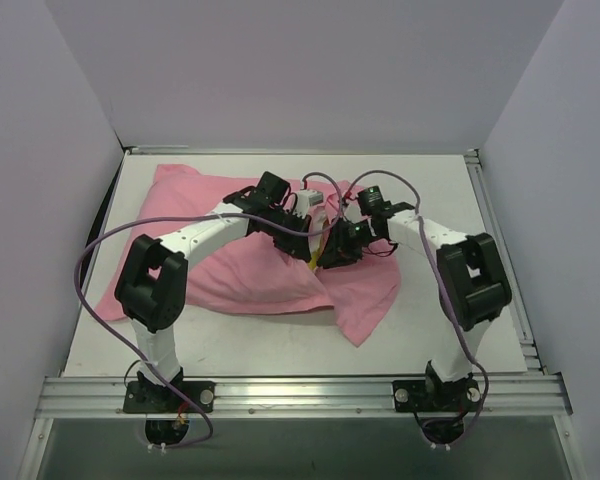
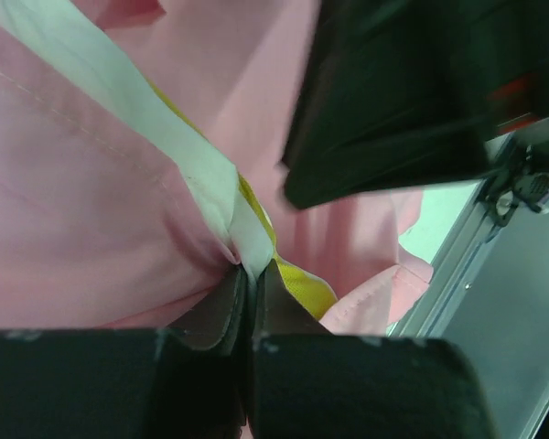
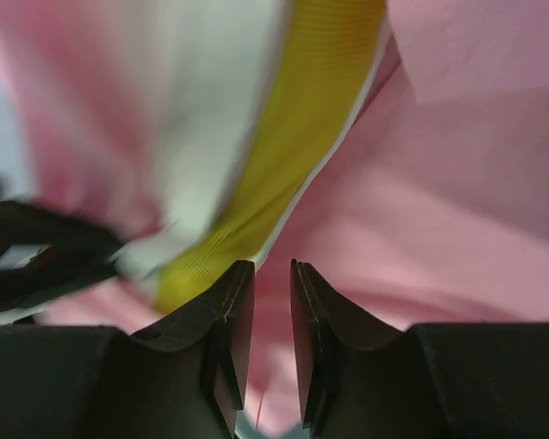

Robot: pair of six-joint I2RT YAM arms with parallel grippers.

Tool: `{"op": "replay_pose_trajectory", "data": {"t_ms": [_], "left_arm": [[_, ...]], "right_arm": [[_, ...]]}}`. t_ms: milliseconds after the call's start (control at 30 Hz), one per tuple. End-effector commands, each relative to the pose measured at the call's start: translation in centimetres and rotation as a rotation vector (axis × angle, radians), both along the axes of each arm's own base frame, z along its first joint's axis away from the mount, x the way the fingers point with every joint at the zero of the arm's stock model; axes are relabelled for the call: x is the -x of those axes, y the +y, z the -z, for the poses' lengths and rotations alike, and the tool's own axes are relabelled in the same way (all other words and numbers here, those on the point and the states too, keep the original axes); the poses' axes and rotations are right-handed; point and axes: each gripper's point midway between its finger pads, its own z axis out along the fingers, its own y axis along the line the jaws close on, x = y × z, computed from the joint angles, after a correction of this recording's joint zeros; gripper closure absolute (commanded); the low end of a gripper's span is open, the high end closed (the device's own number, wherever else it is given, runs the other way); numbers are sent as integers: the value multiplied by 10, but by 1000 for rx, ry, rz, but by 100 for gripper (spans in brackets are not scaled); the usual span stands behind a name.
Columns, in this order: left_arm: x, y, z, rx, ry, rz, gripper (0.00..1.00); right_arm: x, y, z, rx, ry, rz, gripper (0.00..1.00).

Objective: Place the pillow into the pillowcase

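Observation:
The pink pillowcase (image 1: 250,270) lies wrinkled across the middle of the table. The pillow is mostly hidden in it; only a white edge (image 2: 201,174) and its yellow trim (image 1: 315,258) show at the opening. My left gripper (image 1: 312,238) is shut on that white edge, with the pinch seen in the left wrist view (image 2: 250,273) beside the yellow trim (image 2: 306,285). My right gripper (image 1: 332,245) faces it closely. In the right wrist view its jaws (image 3: 272,267) stand slightly apart with nothing between them, just below the yellow trim (image 3: 302,128) and in front of pink cloth (image 3: 457,201).
A corner of the pillowcase (image 1: 360,325) hangs toward the table's front. White walls enclose the table on three sides. A metal rail (image 1: 300,385) runs along the near edge, and a side rail (image 2: 457,274) shows in the left wrist view.

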Motion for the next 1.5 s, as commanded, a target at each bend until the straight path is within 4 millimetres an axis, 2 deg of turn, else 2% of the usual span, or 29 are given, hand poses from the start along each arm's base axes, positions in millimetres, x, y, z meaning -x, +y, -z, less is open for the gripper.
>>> {"op": "replay_pose_trajectory", "data": {"t_ms": [0,33,67,200,267,333,367,433,500,567,667,767,900,1000,1067,1133,1200,1233,1267,1333,1367,1433,1467], "left_arm": [[-14,-32,-50,191,-70,17,100],[-14,-33,-51,195,-66,12,100],[-14,-33,-52,198,-67,13,100],[-12,-31,-48,204,-67,-2,100],[-12,-30,-46,202,-62,-13,100],[-11,-29,-43,200,-56,-27,100],[-12,-29,-43,198,-60,-30,100],[-16,-25,-41,184,-71,-50,100],[-20,-20,-41,172,-80,-67,100],[-21,-16,-39,159,-82,-73,100],[-19,-9,-35,142,-87,-75,100],[-14,-3,-22,111,-89,-72,100],[-13,7,2,48,-98,-67,100],[-14,9,17,11,-99,-63,100],[-12,7,21,4,-95,-50,100],[-14,4,23,6,-93,-42,100],[-12,0,20,31,-78,-29,100],[-12,-1,19,38,-76,-26,100],[-12,-3,16,53,-77,-21,100],[-11,-6,12,67,-70,-22,100],[-11,-7,11,73,-68,-21,100],[-9,-8,10,81,-58,-21,100],[-9,-8,10,84,-56,-22,100]], "right_arm": [[7,11,39,76,111,29,76],[8,12,53,101,137,30,73],[11,16,58,108,154,26,70],[27,25,76,182,177,-15,40],[31,20,87,259,167,-15,34],[41,14,102,332,192,-42,36],[41,11,107,366,191,-51,48],[52,-8,124,483,230,-99,61],[59,-28,131,569,244,-117,78],[62,-47,130,594,244,-129,100],[58,-71,115,556,258,-98,100],[48,-76,82,421,195,-75,100],[27,-76,28,280,55,-42,100],[19,-73,0,188,2,-25,100],[19,-64,-12,120,-8,-48,100],[21,-57,-10,104,34,-37,100],[21,-51,0,117,89,-8,79],[25,-43,5,125,100,-19,65],[28,-40,13,137,116,-15,60],[25,-31,29,170,110,-18,58],[29,-22,35,194,107,-46,58],[22,-16,49,231,104,-41,57],[23,-10,52,238,107,-52,53]]}}
